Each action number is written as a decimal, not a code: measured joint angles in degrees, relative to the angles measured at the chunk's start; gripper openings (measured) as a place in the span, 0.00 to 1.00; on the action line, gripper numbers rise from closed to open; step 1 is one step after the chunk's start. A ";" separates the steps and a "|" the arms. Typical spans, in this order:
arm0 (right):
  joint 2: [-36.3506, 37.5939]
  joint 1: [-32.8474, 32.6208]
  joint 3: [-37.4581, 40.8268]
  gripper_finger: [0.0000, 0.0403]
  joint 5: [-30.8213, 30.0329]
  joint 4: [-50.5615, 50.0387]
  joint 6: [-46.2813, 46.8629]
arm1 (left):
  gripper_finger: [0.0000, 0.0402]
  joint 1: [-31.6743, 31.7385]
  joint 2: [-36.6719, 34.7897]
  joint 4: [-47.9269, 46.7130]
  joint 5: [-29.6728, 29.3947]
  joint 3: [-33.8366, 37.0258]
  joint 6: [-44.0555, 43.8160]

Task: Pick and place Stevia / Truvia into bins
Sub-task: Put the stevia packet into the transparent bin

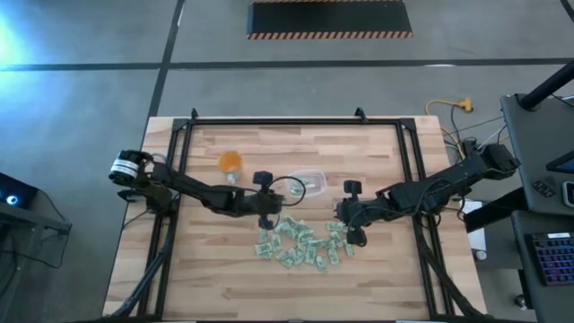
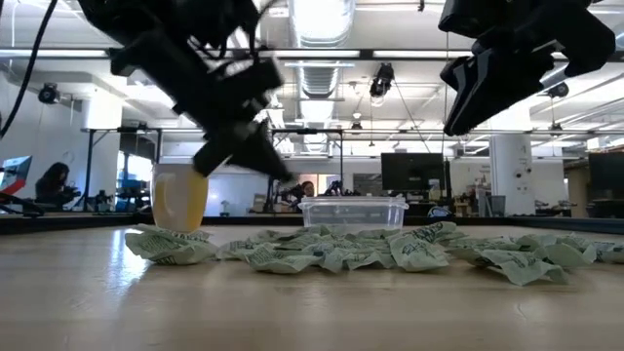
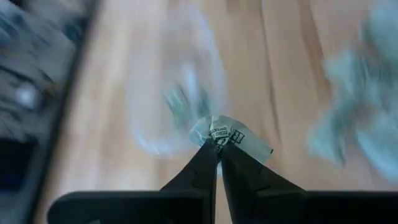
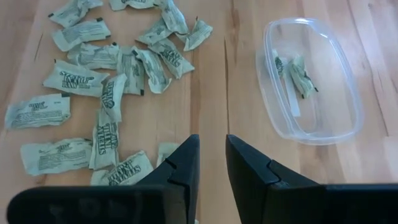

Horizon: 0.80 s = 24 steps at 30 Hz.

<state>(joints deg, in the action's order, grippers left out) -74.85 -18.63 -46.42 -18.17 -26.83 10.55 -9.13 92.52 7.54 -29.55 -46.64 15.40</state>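
Several green-and-white Stevia packets [image 1: 300, 244] lie scattered flat on the wooden table; the right wrist view also shows the packets [image 4: 118, 87]. The clear bin [image 1: 311, 182] stands just beyond them, and a few packets lie inside the bin [image 4: 339, 124]. My left gripper [image 3: 217, 144] is shut on one packet [image 3: 229, 133]; it hangs at the pile's left end [image 1: 267, 218], short of the bin. My right gripper [image 4: 212, 142] hovers nearly shut over the pile's right end [image 1: 352, 235] with only bare wood between its fingers. My left gripper pinches a crumpled packet by its near edge [image 3: 219, 138] between the two fingertips. The fingers slant down from the table's left side. The rest of the packet sticks out past the tips, lifted clear of the table.
An orange round object [image 1: 230, 161] stands at the far left of the bin. A black frame [image 1: 269, 121] runs along the table's far edge and its sides. Bare wood lies toward the near edge, in front of the packets.
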 joint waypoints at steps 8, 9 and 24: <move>0.00 0.00 0.12 0.17 0.02 0.63 0.02 | 0.01 3.84 3.69 15.02 -0.20 -0.25 10.39; 0.00 0.00 0.13 0.17 0.02 0.81 0.02 | 0.01 4.56 4.47 16.19 -0.21 -0.53 10.51; -7.39 0.00 2.32 0.23 4.85 2.40 2.97 | 0.31 6.99 7.18 17.11 3.60 -2.92 13.90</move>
<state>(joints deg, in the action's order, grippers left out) -82.24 -18.63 -44.10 -13.32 -24.43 13.51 -2.13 99.70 24.64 -25.95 -49.56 29.30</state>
